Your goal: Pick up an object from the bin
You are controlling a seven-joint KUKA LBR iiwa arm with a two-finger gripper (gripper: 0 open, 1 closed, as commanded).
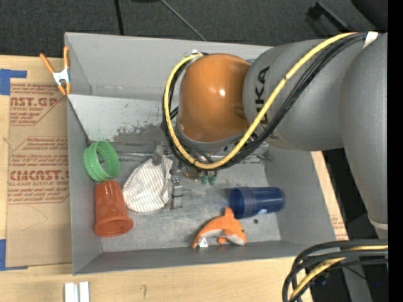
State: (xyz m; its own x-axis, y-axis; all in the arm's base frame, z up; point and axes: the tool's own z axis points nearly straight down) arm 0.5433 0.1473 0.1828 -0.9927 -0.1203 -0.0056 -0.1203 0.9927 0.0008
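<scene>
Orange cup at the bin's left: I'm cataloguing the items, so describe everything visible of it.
The orange cup looks like ribbed plastic, tapered, lying on its side by the bin's left wall, wider end toward the view's bottom. A green ring lies just above it, a white cloth at its right; whether they touch is unclear.

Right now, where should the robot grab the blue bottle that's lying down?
Probably around the middle of the blue bottle, coming straight down from above. It lies on its side, pointing left to right, so its round body is narrowest to squeeze from front to back. Keep toward its right half, since the orange toy fish lies close by its left end.
</scene>
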